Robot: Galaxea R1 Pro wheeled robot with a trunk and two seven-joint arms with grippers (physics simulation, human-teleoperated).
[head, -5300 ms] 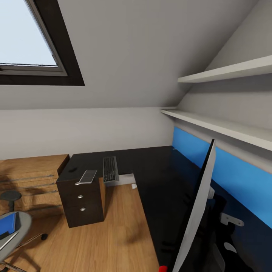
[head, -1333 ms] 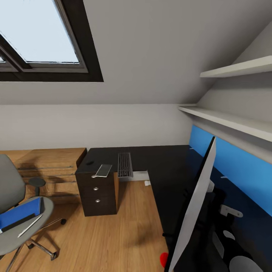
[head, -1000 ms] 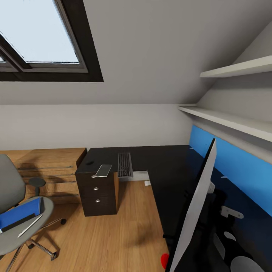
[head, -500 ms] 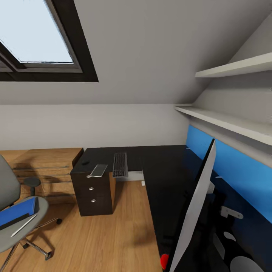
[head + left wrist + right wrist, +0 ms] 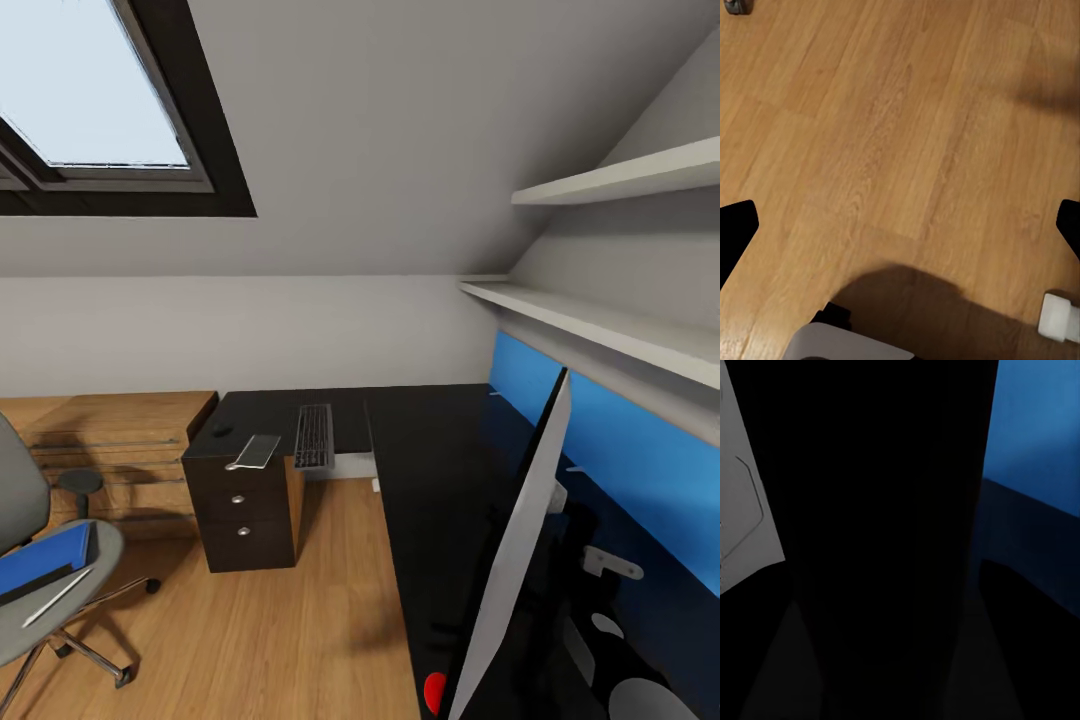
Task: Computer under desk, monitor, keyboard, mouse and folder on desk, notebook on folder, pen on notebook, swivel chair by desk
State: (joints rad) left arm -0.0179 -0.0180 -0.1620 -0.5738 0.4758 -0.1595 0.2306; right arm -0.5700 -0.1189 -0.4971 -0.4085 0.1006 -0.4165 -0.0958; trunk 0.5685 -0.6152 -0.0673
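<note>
My left claw [image 5: 900, 229] hangs spread over bare floor [image 5: 892, 127]; I cannot tell the right claw's state. Keyboard [image 5: 313, 436] lies at the tabletop's [image 5: 420, 460] far edge; folder [image 5: 42, 556] on the chair [image 5: 60, 610].

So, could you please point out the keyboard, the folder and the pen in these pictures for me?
keyboard [image 5: 313, 436]: head view, middle of its key field.
folder [image 5: 42, 558]: head view, its blue cover, on the chair seat.
pen [image 5: 56, 597]: head view, middle of its pale shaft.
</note>
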